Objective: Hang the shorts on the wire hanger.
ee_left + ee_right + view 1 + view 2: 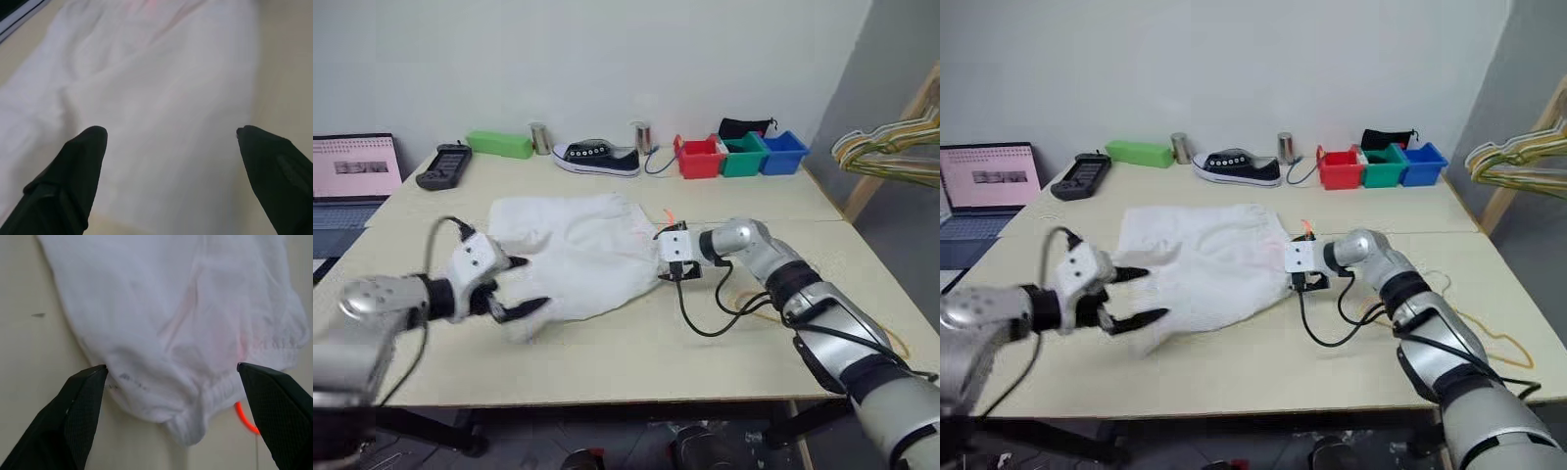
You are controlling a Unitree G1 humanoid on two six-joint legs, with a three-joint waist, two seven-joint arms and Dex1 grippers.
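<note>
Grasping step: the shorts (578, 250) lie flat on the worktop (636, 343), left gripper (514, 286) wide at their hem end, right gripper (171, 382) wide over their waistband (215, 391), which it must next pinch.

You see two arms clad in silver-grey metal shells with rounded joint housings, broken up by black bands and black segments between the sections. Each wrist ends in a small white boxy block that carries a gripper of two black fingers, the left gripper (517, 286) and the right gripper (674, 277). The fingers (78, 416) are wedge-shaped, tapering to blunt tips, and you can make out a fine dotted texture on their inner faces. Thin black cables loop loosely from both wrist blocks back along the forearms.
</note>
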